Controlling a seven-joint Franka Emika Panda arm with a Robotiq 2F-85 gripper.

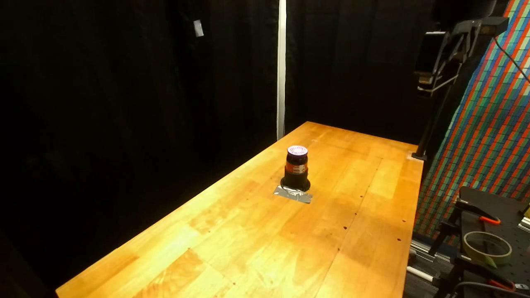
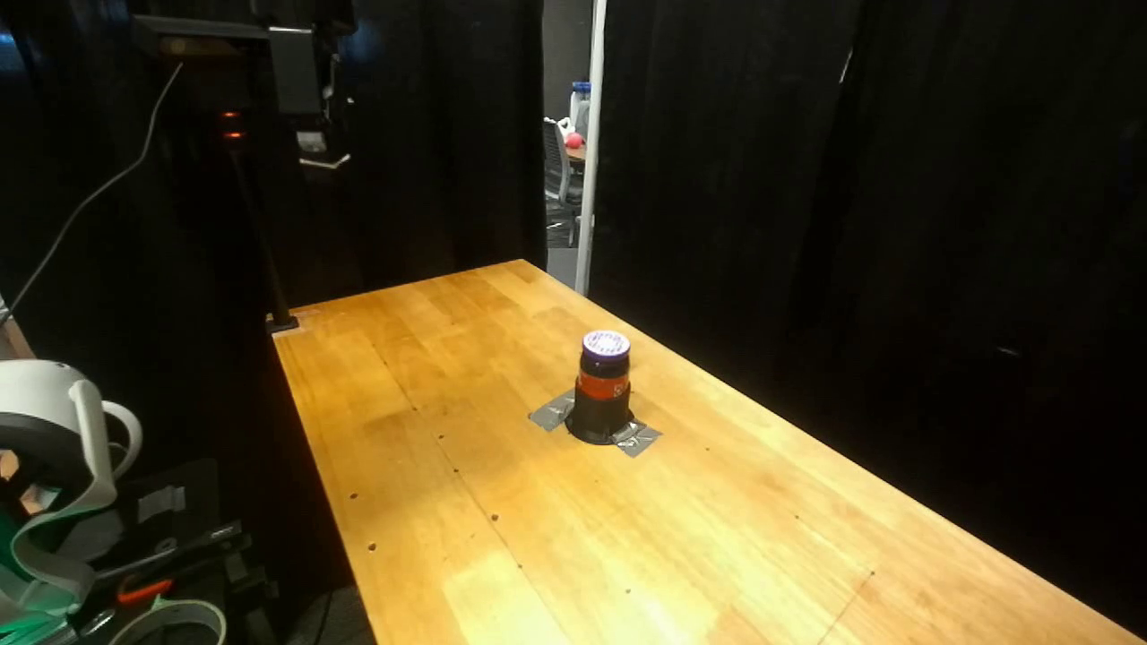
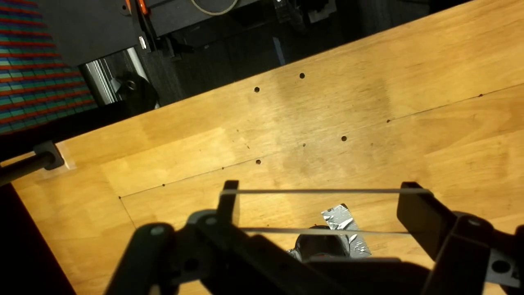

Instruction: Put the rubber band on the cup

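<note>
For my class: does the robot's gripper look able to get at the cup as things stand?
Probably yes. The gripper hangs above the table, the rubber band stretched across its spread jaws, and no obstacle shows between it and the upright cup.

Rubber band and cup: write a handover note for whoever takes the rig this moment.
Gripper: open, raised above the table, rubber band stretched across its spread fingers.
Cup: upright on the table, gray tape at its base.
Done: band is loaded on the gripper.
Left: band not yet on the cup; probably align above it, lower, and slip the band off around it.
</note>
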